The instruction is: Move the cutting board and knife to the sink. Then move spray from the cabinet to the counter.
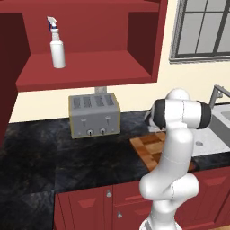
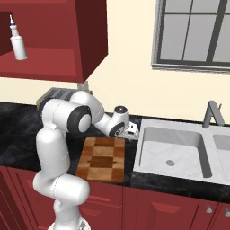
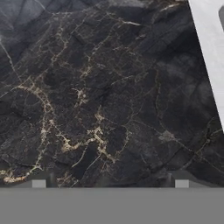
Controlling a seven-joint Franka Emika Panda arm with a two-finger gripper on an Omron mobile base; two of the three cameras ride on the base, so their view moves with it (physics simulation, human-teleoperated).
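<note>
Pincer [image 2: 133,130] spread wide, empty, low over black bench [image 3: 109,96] between cutting board [image 2: 102,158] and sink [image 2: 173,152]. Board partly hidden by arm. One spray bottle [image 1: 56,45] upright on cabinet shelf [image 1: 90,67]. One toaster [image 1: 94,115].

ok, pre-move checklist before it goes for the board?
1. Claw open: ok, tips stand wide apart in the hand view.
2. Claw empty: ok, just bare counter between the tips.
3. Cutting board on the counter, left of the sink: ok.
4. Claw lined up over the board: not ok, it looks down at stone by the sink surround.
5. Knife located: cannot tell.
6. Spray bottle upright on the cabinet shelf: ok.
</note>
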